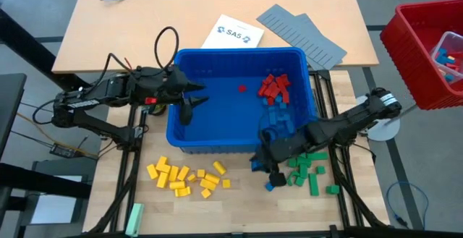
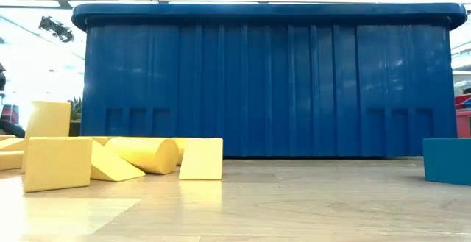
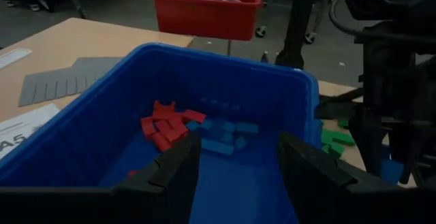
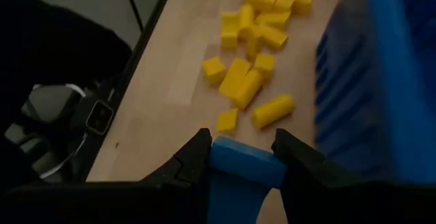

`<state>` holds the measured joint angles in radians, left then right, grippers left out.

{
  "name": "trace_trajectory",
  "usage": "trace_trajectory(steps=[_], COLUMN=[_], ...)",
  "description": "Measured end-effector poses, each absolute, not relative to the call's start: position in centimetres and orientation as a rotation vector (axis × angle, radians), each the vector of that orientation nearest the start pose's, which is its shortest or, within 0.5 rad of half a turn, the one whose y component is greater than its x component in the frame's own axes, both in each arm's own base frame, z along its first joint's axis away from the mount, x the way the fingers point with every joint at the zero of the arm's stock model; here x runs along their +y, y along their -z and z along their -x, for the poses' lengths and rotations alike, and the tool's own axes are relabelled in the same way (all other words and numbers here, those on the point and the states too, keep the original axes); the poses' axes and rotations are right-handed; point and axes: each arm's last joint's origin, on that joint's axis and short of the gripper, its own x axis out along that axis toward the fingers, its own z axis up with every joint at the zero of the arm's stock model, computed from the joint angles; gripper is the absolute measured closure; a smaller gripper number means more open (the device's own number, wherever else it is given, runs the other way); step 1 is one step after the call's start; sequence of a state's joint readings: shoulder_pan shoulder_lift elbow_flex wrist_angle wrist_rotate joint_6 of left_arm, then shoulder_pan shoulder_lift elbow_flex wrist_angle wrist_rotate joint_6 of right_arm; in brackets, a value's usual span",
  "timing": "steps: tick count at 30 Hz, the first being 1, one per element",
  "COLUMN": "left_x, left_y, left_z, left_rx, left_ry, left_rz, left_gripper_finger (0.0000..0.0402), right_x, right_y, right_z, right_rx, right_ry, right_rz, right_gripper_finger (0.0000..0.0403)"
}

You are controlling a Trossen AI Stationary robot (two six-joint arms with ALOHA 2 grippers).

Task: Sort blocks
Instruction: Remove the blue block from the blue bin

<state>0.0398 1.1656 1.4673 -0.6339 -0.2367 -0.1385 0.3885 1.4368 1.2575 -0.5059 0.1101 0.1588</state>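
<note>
The right tool is pinching a blue block between its fingers, low in the right wrist view. In the high view this tool sits lower centre-right, just below the front wall of the blue bin, with the green blocks immediately to its right and the yellow blocks well off to its left on the table. The held block is already outside the bin; judged from that, the set-down spot lies straight beneath it, so the right arm is the one placed to act.

The left tool hangs spread and empty over the bin's left side. The red blocks and remaining blue blocks lie far from it, in the bin's right part.
</note>
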Motion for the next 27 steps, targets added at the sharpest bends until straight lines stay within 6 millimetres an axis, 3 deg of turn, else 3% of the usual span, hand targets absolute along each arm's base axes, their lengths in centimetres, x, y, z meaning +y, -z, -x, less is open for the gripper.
trace_trajectory(steps=[12, 27], left_x=[0.3, 0.2], left_y=[-44.3, -44.3], left_z=[-21.5, -21.6], left_rx=[0.351, 0.357], left_ry=[-0.239, -0.231], left_rz=[0.09, 0.063], left_gripper_finger=[0.0199, 0.0199], right_x=[14.8, 16.1], right_y=[-27.5, -21.5], right_z=[-30.5, -30.8], right_rx=[0.829, 1.116], right_ry=[-0.179, -0.048], right_rz=[-0.029, 0.055], right_gripper_finger=[0.0284, 0.0283])
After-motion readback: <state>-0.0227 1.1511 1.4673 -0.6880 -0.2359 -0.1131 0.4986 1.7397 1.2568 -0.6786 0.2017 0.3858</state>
